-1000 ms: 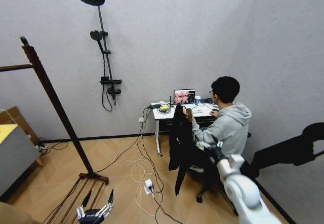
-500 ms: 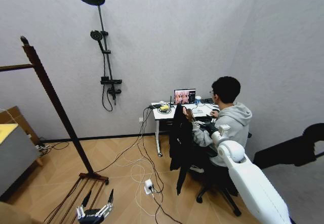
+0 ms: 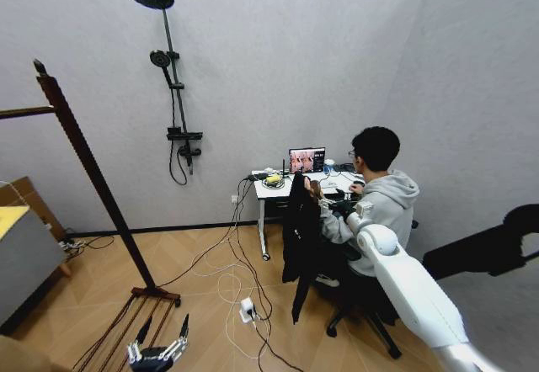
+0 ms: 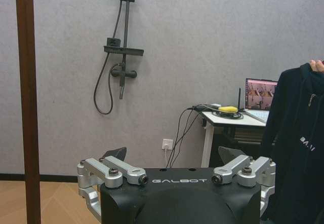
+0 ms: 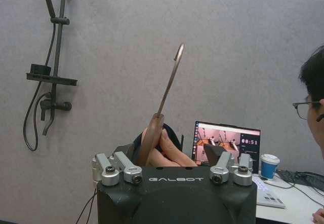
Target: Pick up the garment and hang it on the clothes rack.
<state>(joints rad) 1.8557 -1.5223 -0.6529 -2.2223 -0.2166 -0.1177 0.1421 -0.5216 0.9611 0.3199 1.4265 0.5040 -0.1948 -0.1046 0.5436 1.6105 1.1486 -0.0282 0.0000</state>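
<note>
A person's hand holds up the black garment point(image 3: 300, 225) by its hanger in front of the desk. In the right wrist view the hanger point(image 5: 152, 138), wooden with a metal hook, stands between the fingers of my open right gripper point(image 5: 171, 155), and the hand point(image 5: 167, 155) grips it just beyond. My right gripper point(image 3: 334, 207) reaches toward the garment's top. Low at the front, my left gripper point(image 3: 164, 330) hangs open; its own view shows it point(image 4: 172, 155) with the garment point(image 4: 296, 143) far off. The clothes rack point(image 3: 87, 166) stands at the left, and its post point(image 4: 26, 102) appears close by.
A person sits at a small white desk point(image 3: 263, 193) with a laptop point(image 3: 306, 160) behind the garment. Cables and a power strip point(image 3: 248, 309) lie on the wooden floor. A shower fixture point(image 3: 173, 86) hangs on the wall. A grey cabinet point(image 3: 21, 258) stands at the far left.
My right arm has swung forward, bringing its gripper to the top of the held garment. The left arm, the rack and the garment have stayed put.
</note>
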